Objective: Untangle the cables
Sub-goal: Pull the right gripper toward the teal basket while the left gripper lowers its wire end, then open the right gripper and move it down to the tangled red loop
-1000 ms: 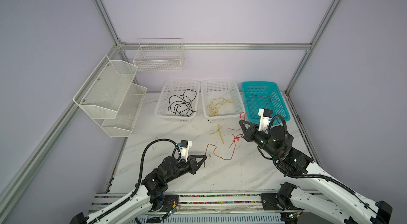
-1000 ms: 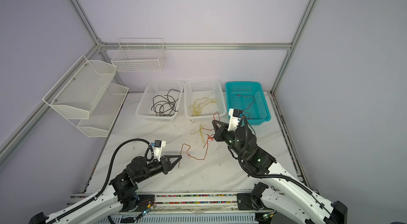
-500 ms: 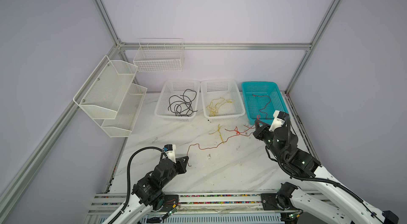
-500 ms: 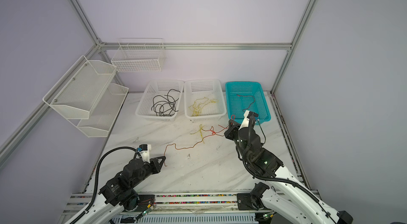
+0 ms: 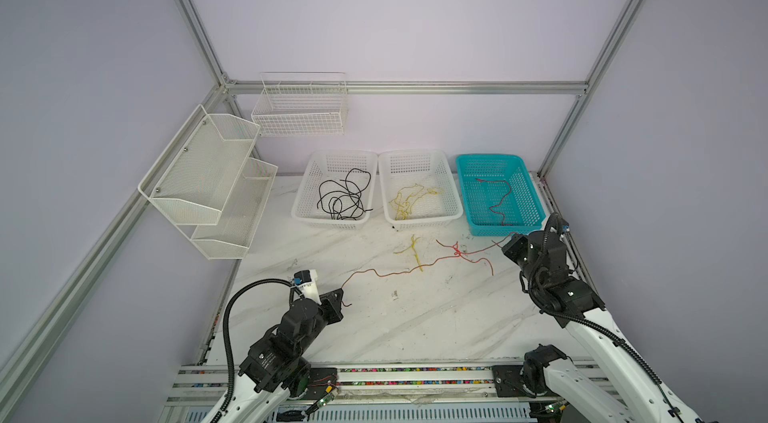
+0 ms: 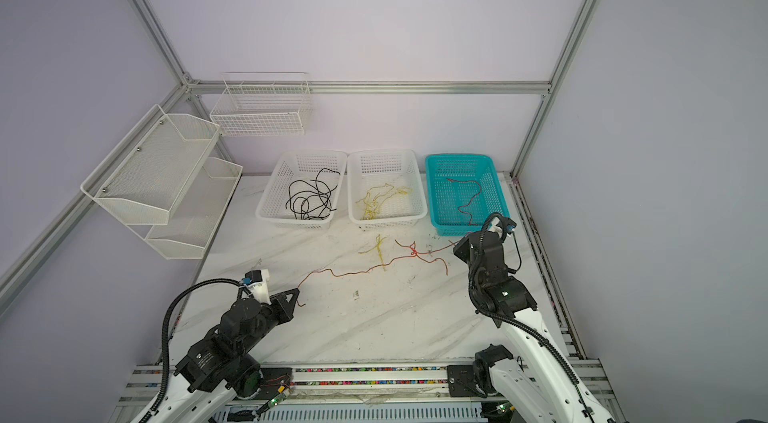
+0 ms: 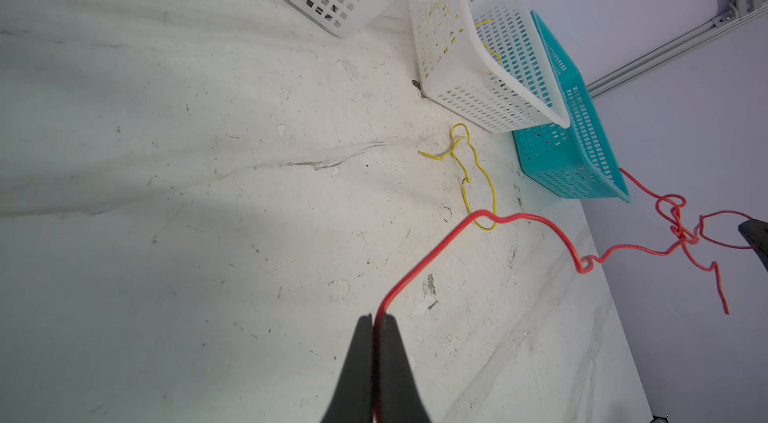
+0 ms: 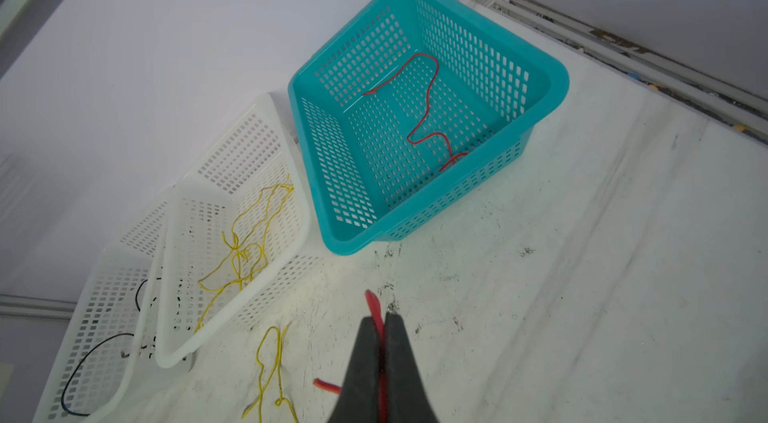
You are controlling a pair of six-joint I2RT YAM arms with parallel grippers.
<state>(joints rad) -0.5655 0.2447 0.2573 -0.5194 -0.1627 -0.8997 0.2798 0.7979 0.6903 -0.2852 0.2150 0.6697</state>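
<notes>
A red cable runs across the white table between my two grippers, with a knot toward its right end and loose tails beside it. My left gripper is shut on its left end. My right gripper is shut on the right end, just in front of the teal basket; a short red stub sticks out past the tips. A small yellow cable lies under the red one.
At the back stand a white basket with black cables, a white basket with yellow cables, and the teal basket with a red cable. Wire racks hang on the left wall.
The grippers have drawn apart: the left pulled back toward the near left, the right swung right to the teal basket. The red cable is stretched longer and its knot shows.
</notes>
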